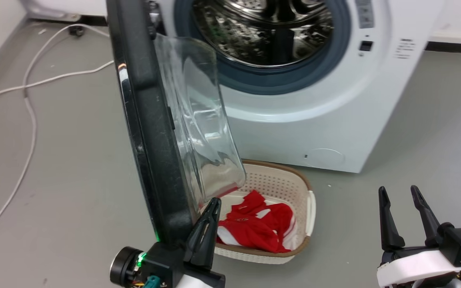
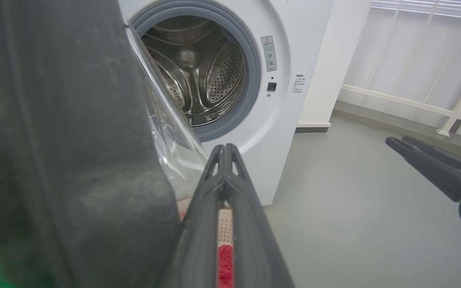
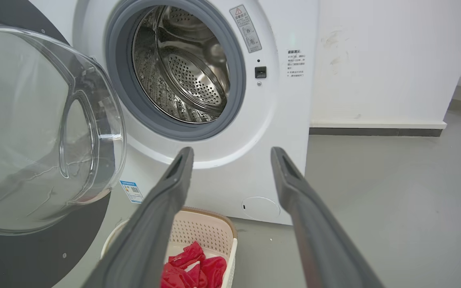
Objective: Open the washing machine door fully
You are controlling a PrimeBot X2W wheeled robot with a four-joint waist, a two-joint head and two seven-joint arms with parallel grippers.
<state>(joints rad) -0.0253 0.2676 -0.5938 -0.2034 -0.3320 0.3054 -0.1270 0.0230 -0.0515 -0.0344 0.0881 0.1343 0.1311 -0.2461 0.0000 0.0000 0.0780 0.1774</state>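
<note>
Pupil: Where is the door (image 1: 146,120) now?
Teacher: It sticks out from the washing machine (image 1: 314,120), about half open, with its low end near the basket (image 1: 310,204).
Pupil: And the grippers?
Teacher: The left gripper (image 1: 215,200) has its fingers pressed together, holding nothing, just beside the door's inner side. The right gripper (image 1: 398,192) is spread wide and empty, well apart.
Pupil: How should it push?
Teacher: Slowly, I think, on the black rim and not the glass. It should follow the door's round swing so it doesn't slip.
</note>
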